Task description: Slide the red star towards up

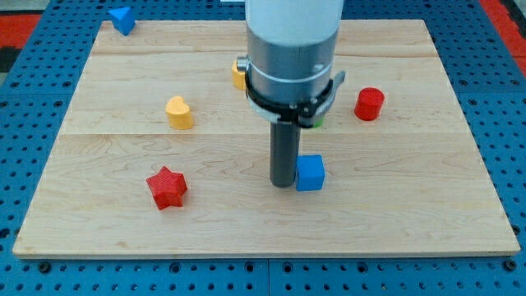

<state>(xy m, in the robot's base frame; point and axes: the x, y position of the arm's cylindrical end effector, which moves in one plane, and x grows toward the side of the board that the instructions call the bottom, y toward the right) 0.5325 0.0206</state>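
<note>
The red star lies on the wooden board at the view's lower left. My tip rests on the board near the centre, well to the right of the star. It stands right beside a blue cube, on the cube's left side, touching or nearly touching it.
A yellow heart-shaped block sits above the star. A red cylinder is at the right. A yellow block and a green block are partly hidden behind the arm. A blue block sits at the top left corner.
</note>
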